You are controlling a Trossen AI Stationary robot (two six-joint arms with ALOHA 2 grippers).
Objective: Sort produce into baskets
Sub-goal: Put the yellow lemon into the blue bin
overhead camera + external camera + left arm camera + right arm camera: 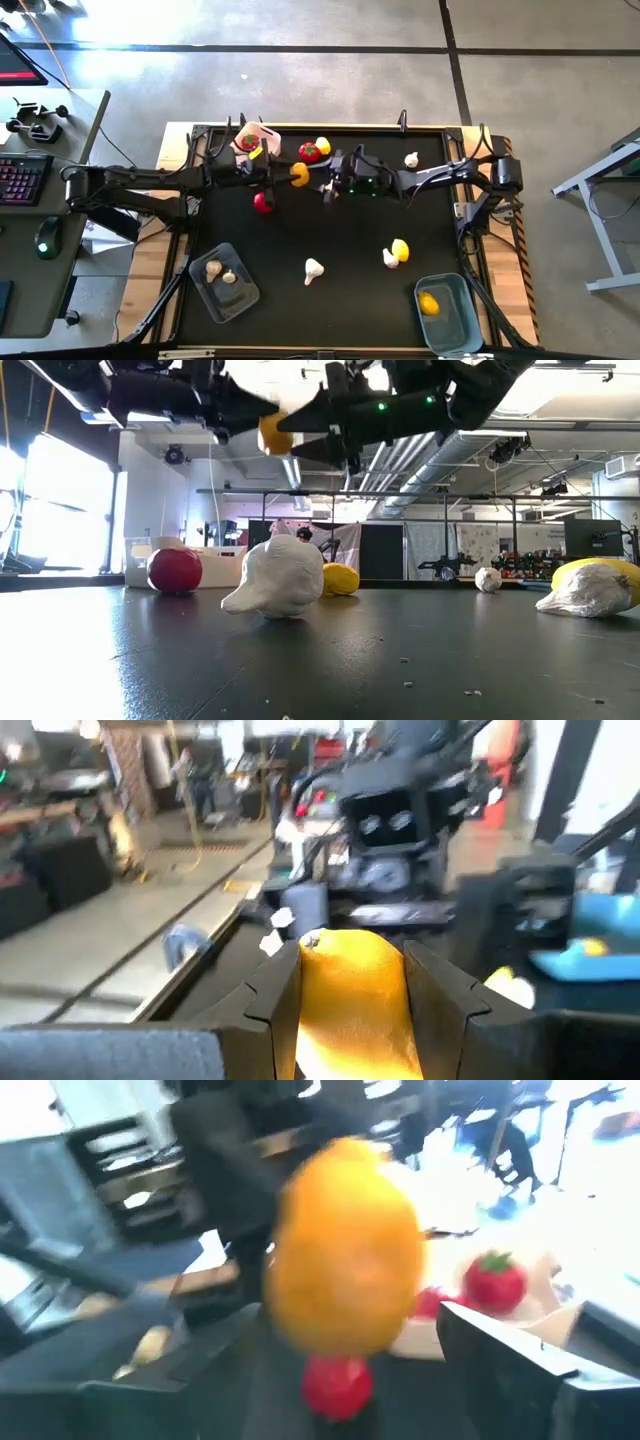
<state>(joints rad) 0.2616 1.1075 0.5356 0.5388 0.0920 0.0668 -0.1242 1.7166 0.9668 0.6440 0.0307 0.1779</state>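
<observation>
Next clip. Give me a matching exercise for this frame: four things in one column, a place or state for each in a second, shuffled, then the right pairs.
Things:
1. left claw
2. right claw
3. light blue tub
4. clear greyish tub

Places or states:
A. holds two garlic bulbs
B. open, facing the raised lemon
C. holds one lemon
D. shut on the raised lemon

Pairs: 1-D, 2-B, 3-C, 4-A

left gripper (290,177) holds lemon (299,176) | right gripper (328,188) beside it
</observation>
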